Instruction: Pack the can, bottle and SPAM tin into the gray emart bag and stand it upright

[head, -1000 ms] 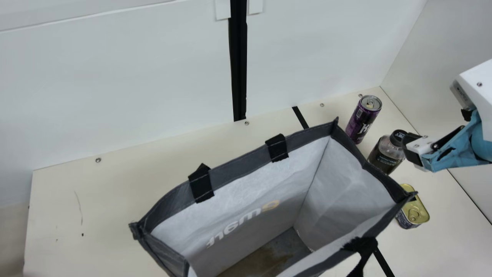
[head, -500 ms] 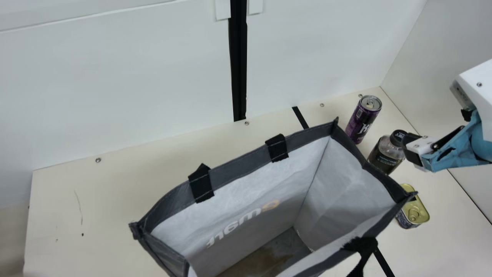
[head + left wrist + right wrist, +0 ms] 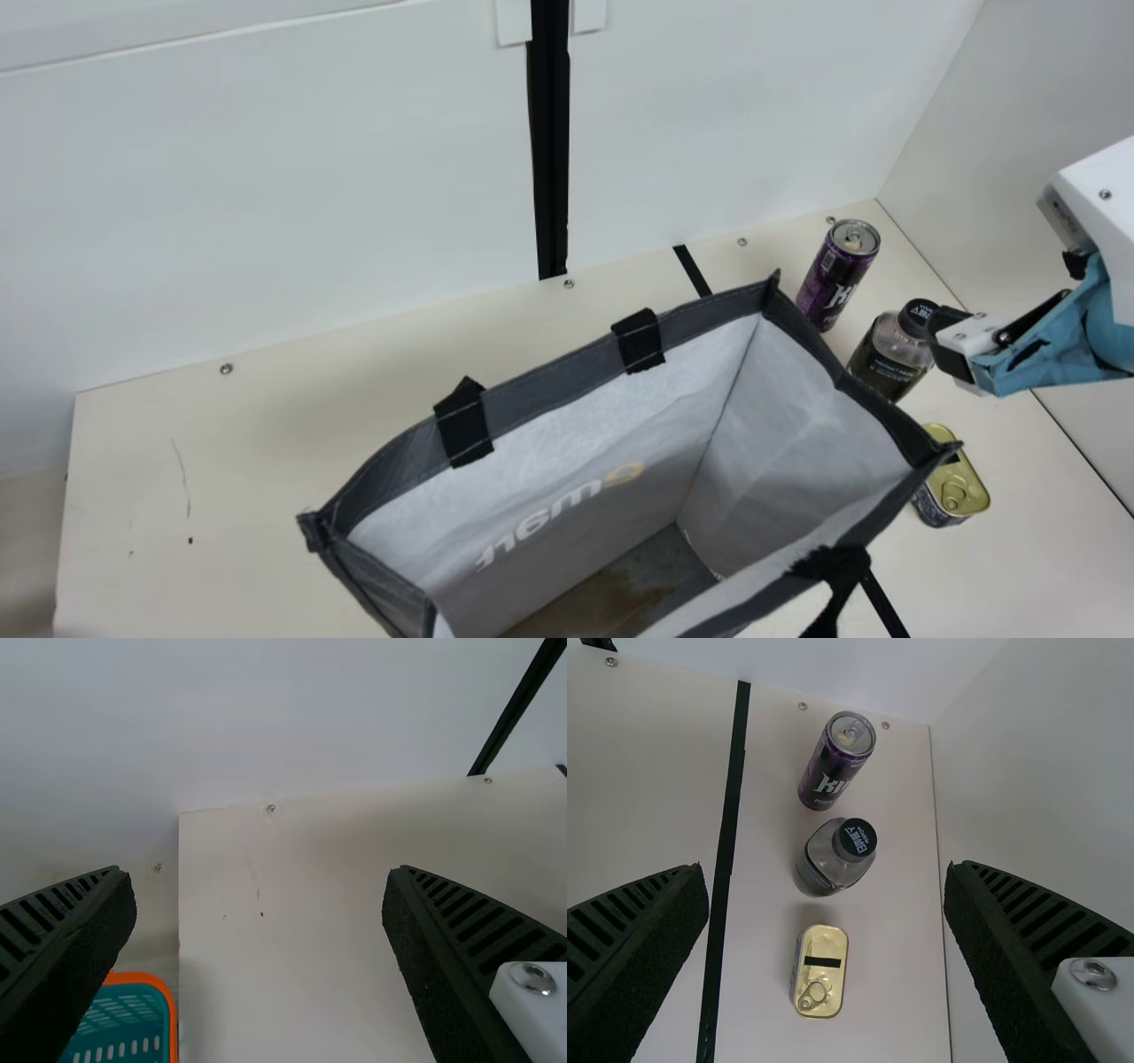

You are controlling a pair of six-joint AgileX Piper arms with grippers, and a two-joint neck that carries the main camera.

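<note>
On the cream table [image 3: 221,452], the gray bag [image 3: 549,387] stands upright with its mouth open. The left gripper [image 3: 260,895] and right gripper [image 3: 951,346] are both spread wide, holding nothing. Right of the bag stand the bottle [image 3: 889,359], the can [image 3: 833,279] and the tin [image 3: 959,486], the bottle between the other two.

In main view, the bag [image 3: 554,383] hides some tin [image 3: 955,489], perhaps.
</note>
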